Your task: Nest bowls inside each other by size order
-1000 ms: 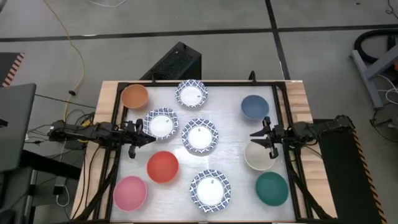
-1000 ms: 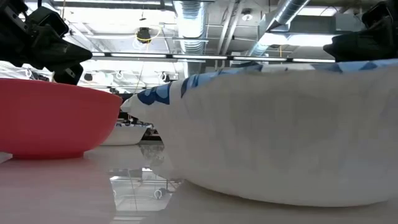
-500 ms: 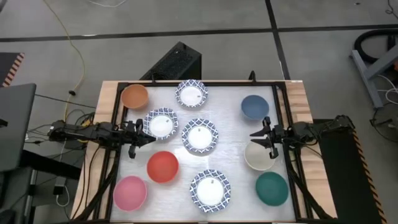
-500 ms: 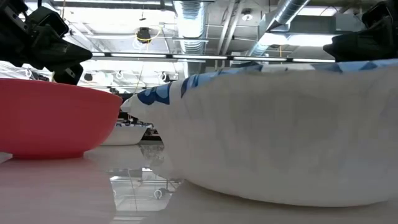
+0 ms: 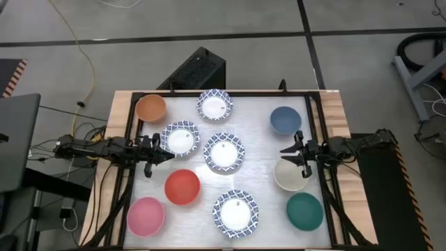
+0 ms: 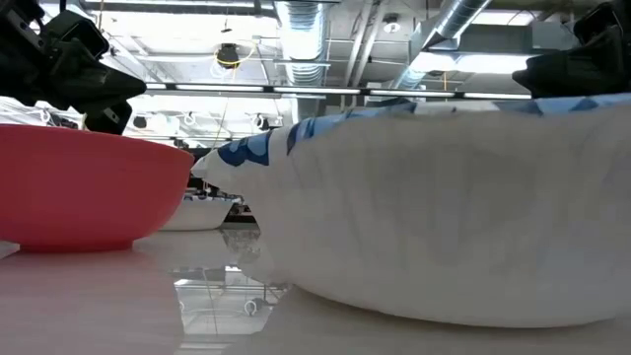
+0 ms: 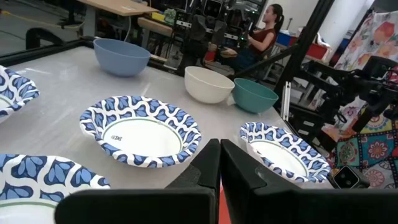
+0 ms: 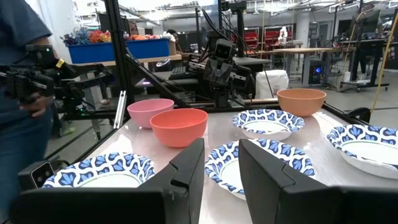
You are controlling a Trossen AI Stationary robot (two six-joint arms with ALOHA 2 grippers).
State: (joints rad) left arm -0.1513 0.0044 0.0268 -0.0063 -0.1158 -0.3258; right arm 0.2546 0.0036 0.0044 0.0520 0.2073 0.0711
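On the pale table (image 5: pixel 261 150) all ten bowls sit singly, none nested yet, so by my reading the sorting has not begun. Four blue-patterned bowls fill the middle: one at the far edge (image 5: pixel 214 105), one beside the left arm (image 5: pixel 180 138), a central one (image 5: pixel 224 152) and a near one (image 5: pixel 235 211). Down the left side stand the orange bowl (image 5: pixel 150 108), the red bowl (image 5: pixel 182 186) and the pink bowl (image 5: pixel 145 215); down the right, the blue bowl (image 5: pixel 285 120), the cream bowl (image 5: pixel 290 176) and the teal bowl (image 5: pixel 304 211). They are spread well apart, which likely leaves each rim free for a pinch. The left gripper (image 5: pixel 169 150) hovers at the table's left edge, just beside a patterned bowl, fingers pressed together on nothing. The right gripper (image 5: pixel 286 155) hangs at the right edge, over the cream bowl's far rim, its fingers (image 8: pixel 186 167) parted with empty air between them. Both arms face inward, seemingly poised at rest positions.
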